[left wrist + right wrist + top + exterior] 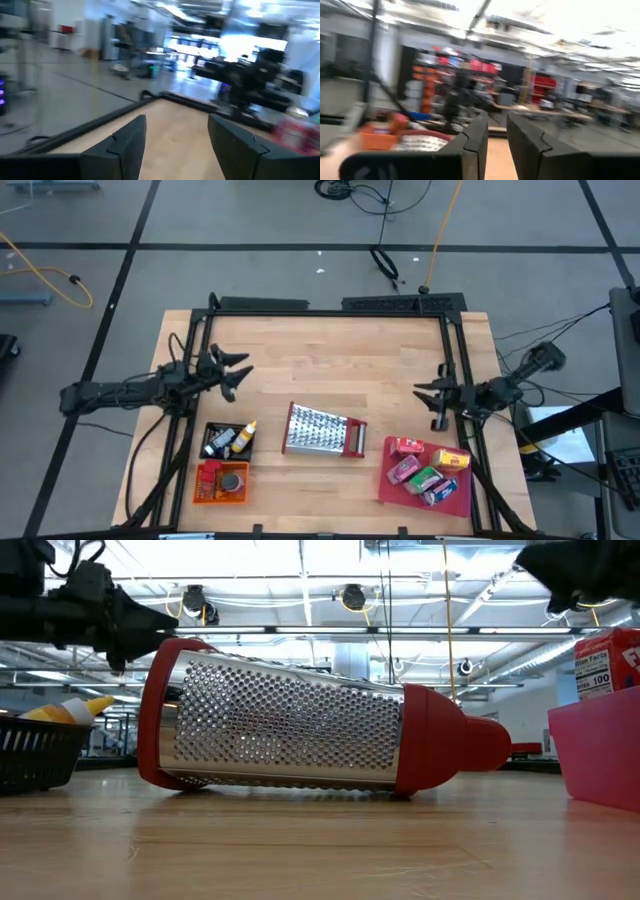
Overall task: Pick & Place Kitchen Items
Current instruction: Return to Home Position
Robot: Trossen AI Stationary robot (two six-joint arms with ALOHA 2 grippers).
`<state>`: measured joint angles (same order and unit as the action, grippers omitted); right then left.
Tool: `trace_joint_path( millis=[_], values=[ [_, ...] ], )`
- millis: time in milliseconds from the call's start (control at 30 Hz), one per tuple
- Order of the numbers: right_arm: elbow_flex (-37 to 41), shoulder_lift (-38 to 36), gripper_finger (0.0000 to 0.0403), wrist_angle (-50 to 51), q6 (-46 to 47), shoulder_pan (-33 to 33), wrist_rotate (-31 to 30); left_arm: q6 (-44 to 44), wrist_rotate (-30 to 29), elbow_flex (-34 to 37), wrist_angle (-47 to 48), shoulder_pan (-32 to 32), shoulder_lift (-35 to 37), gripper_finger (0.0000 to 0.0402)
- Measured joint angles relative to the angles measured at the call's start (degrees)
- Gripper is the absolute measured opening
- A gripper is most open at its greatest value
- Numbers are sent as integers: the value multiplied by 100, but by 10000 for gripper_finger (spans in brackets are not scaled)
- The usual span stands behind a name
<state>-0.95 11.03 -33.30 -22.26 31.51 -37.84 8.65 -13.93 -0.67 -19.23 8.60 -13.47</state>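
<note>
The kitchen items sit in three groups near the table's near edge. Red, yellow, pink, green and blue boxes lie in a red bin. Tiny bottles stand in a black basket. A dark round jar and a red packet lie in an orange tray. My left gripper hovers open over the table's left part, beyond the basket. My right gripper hovers at the right, beyond the red bin, with a narrow gap between its fingers and nothing between them.
A large steel grater with a red end lies on its side between the basket and the red bin. A black frame runs along the table's far and side edges. Bare wood shows in the table's middle and far half.
</note>
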Motion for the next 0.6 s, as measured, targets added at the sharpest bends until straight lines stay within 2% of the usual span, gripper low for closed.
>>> trace_joint_path(
  millis=[100,133,233,300,433,600],
  values=[
    [-69,-89,55,295,182,-735,169,246,-212,-2,53,276,0,216],
    [-111,-94,53,532,342,-959,502,310,-211,-2,135,333,0,216],
    [-125,5,45,1037,1148,-1744,2092,512,-204,-4,460,438,-3,216],
    [-125,93,40,1131,1465,-2177,2710,657,-249,-7,594,457,2,216],
    [-125,138,34,1608,1988,-2599,2810,669,-273,-4,740,460,-1,216],
    [-125,162,34,2345,2294,-2702,2744,937,-262,-4,711,457,0,216]
  ],
)
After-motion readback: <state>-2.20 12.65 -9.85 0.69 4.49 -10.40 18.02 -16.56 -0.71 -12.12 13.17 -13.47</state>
